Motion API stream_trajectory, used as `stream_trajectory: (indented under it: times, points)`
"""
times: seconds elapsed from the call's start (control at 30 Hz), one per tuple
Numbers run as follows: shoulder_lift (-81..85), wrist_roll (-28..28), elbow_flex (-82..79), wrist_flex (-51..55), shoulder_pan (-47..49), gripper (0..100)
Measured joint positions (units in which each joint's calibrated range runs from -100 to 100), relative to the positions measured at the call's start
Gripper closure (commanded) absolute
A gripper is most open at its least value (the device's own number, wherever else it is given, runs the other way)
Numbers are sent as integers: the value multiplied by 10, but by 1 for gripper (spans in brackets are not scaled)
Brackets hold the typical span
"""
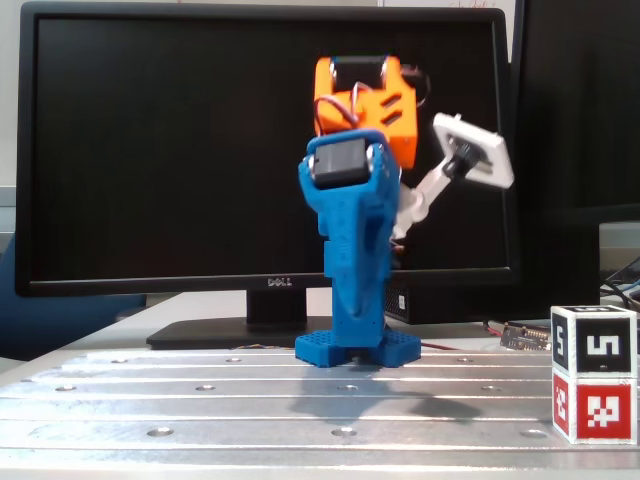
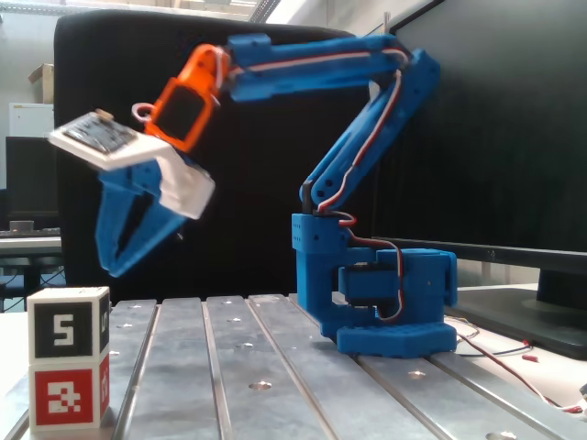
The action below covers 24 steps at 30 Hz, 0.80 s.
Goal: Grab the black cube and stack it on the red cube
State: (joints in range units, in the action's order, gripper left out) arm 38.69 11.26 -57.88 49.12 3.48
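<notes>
- The ribbed, silvery metal tabletop (image 1: 200, 400) has rows of small holes.
- The arm's blue plastic base (image 2: 394, 316) stands on it.
- The small red cube (image 2: 69, 396) rests directly on it, near an edge.

Ribbed metal counter (image 1: 200, 400) with bolt holes, dark Dell monitor (image 1: 150, 150) behind, black chair back (image 2: 238, 211), dim office beyond

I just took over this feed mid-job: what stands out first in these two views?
The blue arm with its orange wrist fills the middle, its gripper hanging empty in the air above and right of the cubes in a fixed view. The black cube sits stacked on the red cube at the lower left of that view, lower right in the other. A dark Dell monitor stands behind.
</notes>
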Motion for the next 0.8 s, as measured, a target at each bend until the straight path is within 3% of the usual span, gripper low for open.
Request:
stream_trajectory:
  times: [0.23,0.8]
  points:
    - [140,-5,-138,-37,4,99]
    - [445,-29,-317,-2,-11,99]
